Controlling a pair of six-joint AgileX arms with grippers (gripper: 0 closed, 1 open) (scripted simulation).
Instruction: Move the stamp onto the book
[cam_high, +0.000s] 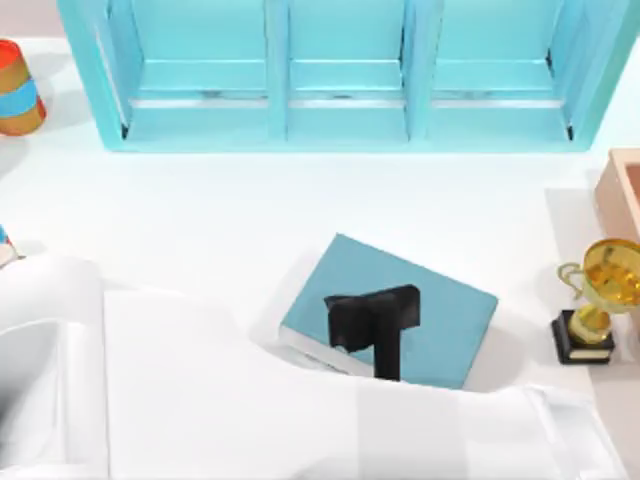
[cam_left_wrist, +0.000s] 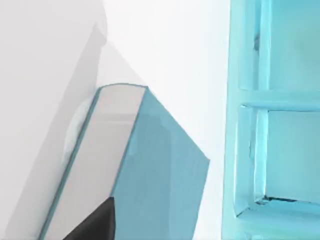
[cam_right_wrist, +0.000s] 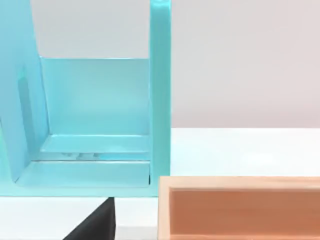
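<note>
- Left gripper: hanging above the book's near half, close over the cover; whether open or closed cannot be told.
- Stamp: hidden, so its place cannot be told; judged to be under the white arm. Judged light, stiff and wooden, not fragile; being taller than wide, prone to topple. Best pinched across two flat opposite sides, low on the body, and set down upright.
- Book: lying flat and askew on the white table, near the middle; a broad, firm landing surface.
- Right gripper: parked at the table's right, facing the wooden box; grip state cannot be told.
- Gold trophy: right of the book, well apart.
- Cyan shelf: along the far edge.
</note>
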